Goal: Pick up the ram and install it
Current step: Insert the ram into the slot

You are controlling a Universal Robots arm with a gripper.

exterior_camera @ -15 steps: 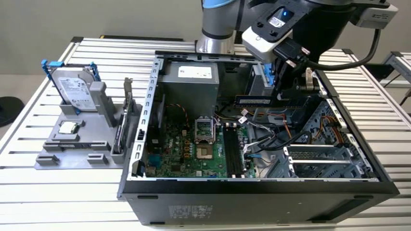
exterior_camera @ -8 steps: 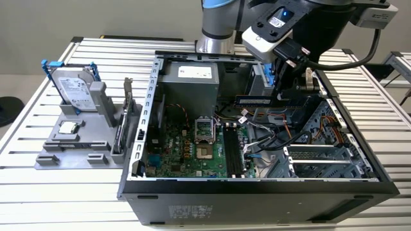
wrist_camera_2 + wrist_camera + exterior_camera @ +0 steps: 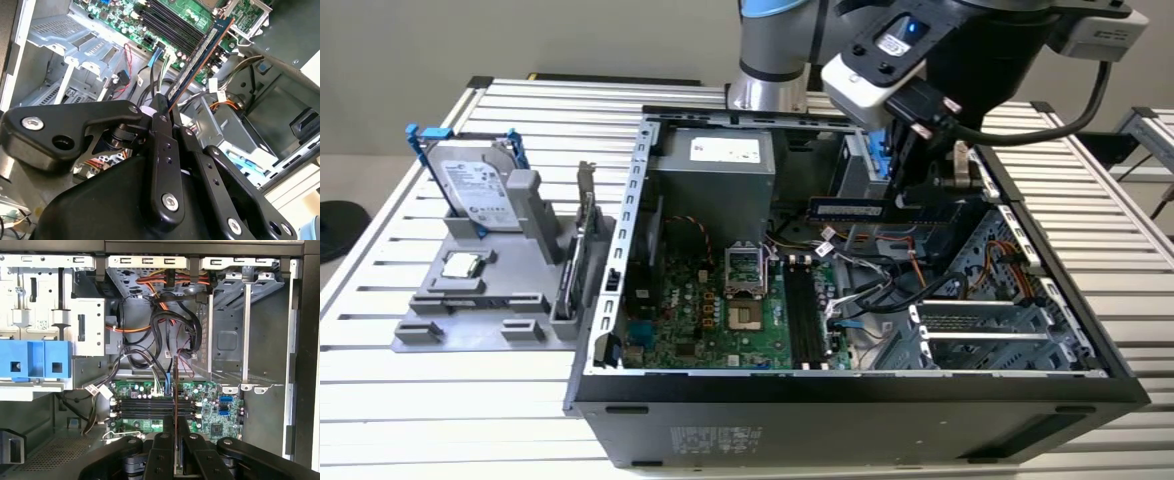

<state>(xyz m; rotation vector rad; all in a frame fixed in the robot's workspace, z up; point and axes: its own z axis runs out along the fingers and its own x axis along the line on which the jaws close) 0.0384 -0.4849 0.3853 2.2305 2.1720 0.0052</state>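
Pincer (image 3: 167, 107): clamped on the ram (image 3: 200, 55), fingers (image 3: 161, 135) pressed to both flat faces near the middle, the stick jutting out on both sides.
Ram's whereabouts: aloft inside the open computer case (image 3: 640, 200), hanging over the cables (image 3: 881, 285) and, as we read the exterior view, touching nothing but the pincer.
Why held so: we judged that the grip near the middle left the long edge free to meet the memory slots (image 3: 145, 407) on the motherboard (image 3: 707, 310) below.
Why the case lay flat: on its side on the desk (image 3: 400, 400), cover off, it gave the arm (image 3: 767, 50) reach from above, we reckoned.
Count: we tallied one arm, one pincer, one ram stick and one case; beside the case, one grey parts stand (image 3: 454, 325) carried one hard drive (image 3: 474, 190).
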